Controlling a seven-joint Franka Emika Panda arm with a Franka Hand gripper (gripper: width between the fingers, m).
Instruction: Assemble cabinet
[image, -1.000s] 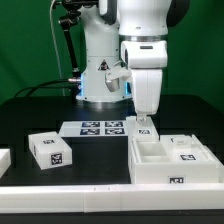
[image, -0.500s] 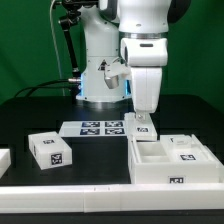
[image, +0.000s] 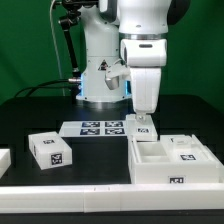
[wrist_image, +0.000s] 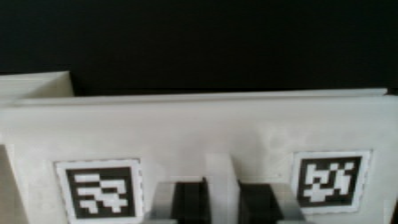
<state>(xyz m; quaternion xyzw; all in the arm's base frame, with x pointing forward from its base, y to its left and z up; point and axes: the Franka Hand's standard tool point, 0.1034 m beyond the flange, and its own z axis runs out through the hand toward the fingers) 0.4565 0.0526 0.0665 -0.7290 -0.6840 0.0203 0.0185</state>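
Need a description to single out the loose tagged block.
Find the large white plastic cabinet box on the exterior view's right. Toward that view's left, nearer than the white marker board, sits a small white tagged block. Unlike the panel on the box, it stands free on the black table.

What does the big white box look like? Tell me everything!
The cabinet is a big white box, plastic-looking, lying on the black table at the exterior view's right. Its open top shows compartments; a flat tagged panel covers the right half. Its front bears a small marker. The gripper hangs at its far corner; contact is unclear.
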